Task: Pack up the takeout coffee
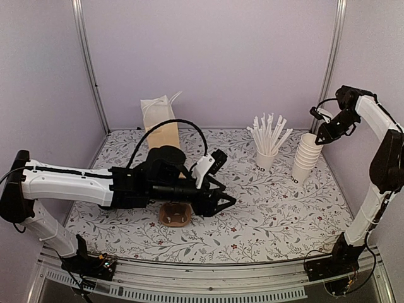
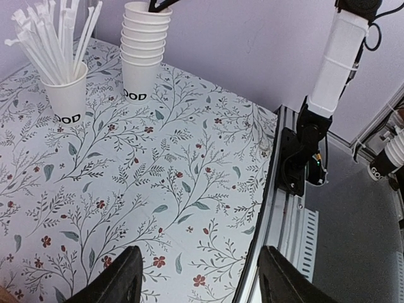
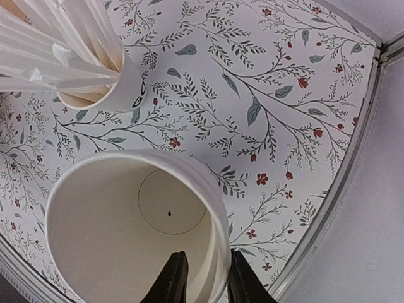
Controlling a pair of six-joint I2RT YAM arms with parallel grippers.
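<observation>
No lidded takeout coffee cup shows in any view. My right gripper (image 1: 322, 136) is above the stack of lidless white cups (image 1: 305, 158) at the right back. In the right wrist view it (image 3: 205, 278) is opening at the rim of the top lidless cup (image 3: 132, 233), one finger inside and one outside. My left gripper (image 1: 221, 202) is open and empty, well above the middle of the table, its fingers (image 2: 120, 281) wide apart. A brown paper bag (image 1: 162, 129) stands at the back left, partly hidden by my left arm.
A brown cardboard cup carrier (image 1: 175, 214) lies under my left wrist. A white cup of straws (image 1: 266, 151) stands left of the stack and also shows in the right wrist view (image 3: 107, 88). The metal table edge (image 2: 278, 208) runs along the front of the table.
</observation>
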